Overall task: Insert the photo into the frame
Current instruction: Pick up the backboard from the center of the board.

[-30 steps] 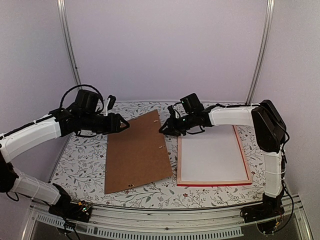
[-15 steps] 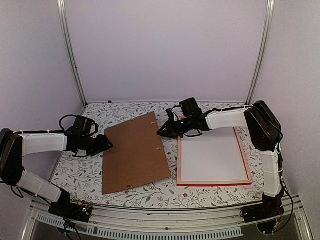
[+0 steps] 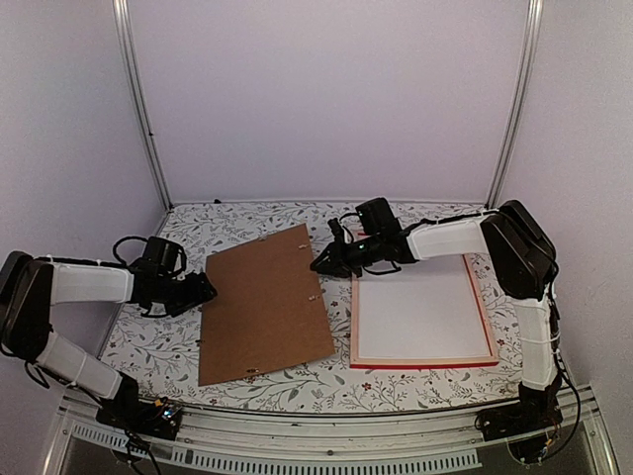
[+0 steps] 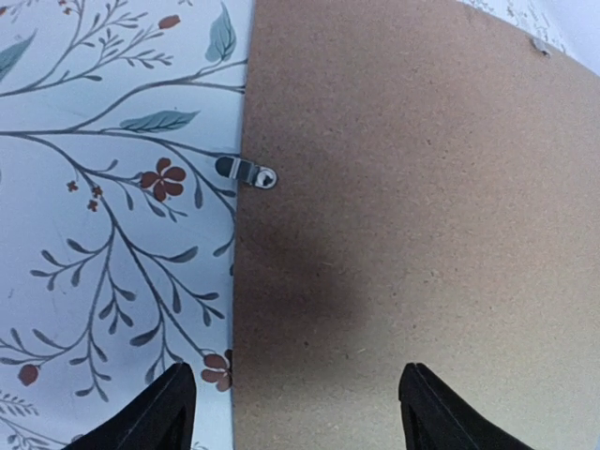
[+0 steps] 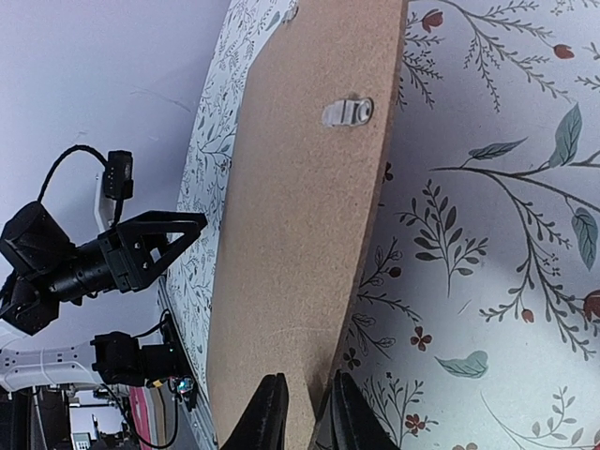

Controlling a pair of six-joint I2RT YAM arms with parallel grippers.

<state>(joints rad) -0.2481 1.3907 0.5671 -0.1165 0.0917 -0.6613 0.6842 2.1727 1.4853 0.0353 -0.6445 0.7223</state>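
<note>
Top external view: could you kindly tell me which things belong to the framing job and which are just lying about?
Job: frame; white sheet inside it; backing board, gripped by the right end effector. The photo itself does not show.
Lying about: floral table cover.

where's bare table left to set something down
Bare floral tablecloth: far edge behind the flat brown backing board, and the near-left corner. Crowded: the gap between board and red rectangular frame, where the right fingers pinch the board.
</note>
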